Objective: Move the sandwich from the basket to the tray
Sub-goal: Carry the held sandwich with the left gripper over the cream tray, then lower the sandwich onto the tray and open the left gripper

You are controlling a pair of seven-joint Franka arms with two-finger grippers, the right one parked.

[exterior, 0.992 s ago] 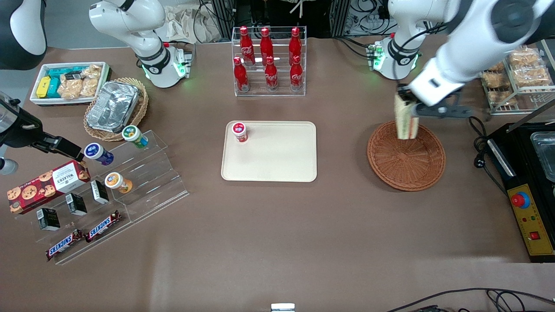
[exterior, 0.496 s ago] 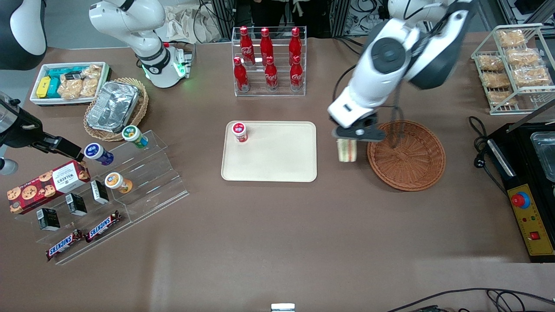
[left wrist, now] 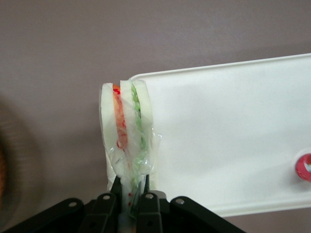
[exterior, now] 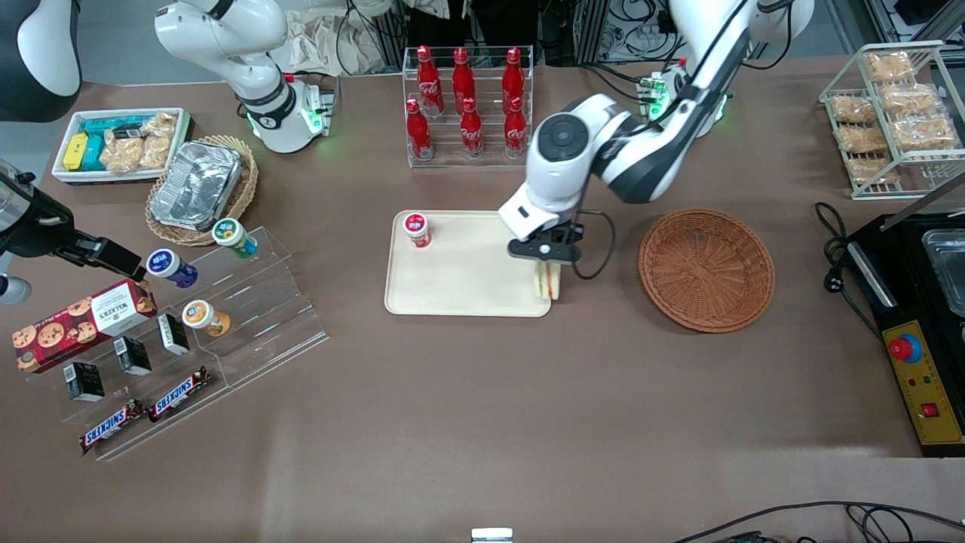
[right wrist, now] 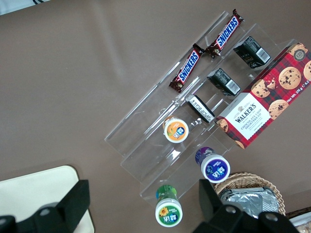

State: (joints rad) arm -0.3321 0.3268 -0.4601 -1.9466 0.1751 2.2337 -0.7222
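- The sandwich (exterior: 548,281) hangs on edge below the gripper (exterior: 546,260), its long axis running down from the fingers, layers upright, wide crust end lowest.
- The gripper is pinched nearly closed on the sandwich's narrow tip (left wrist: 130,187), fingers (left wrist: 145,201) pressing the wrapped bread from both sides.
- The left arm reaches out over the table, wrist bent so the gripper points down.
- Beneath the gripper lies the tray's (exterior: 467,290) corner nearest the basket (exterior: 706,270); the sandwich straddles that rim.
- The basket sits well apart from the gripper, toward the working arm's end.

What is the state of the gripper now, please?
Gripper: shut on the sandwich, holding it over the corner of the tray nearest the basket.
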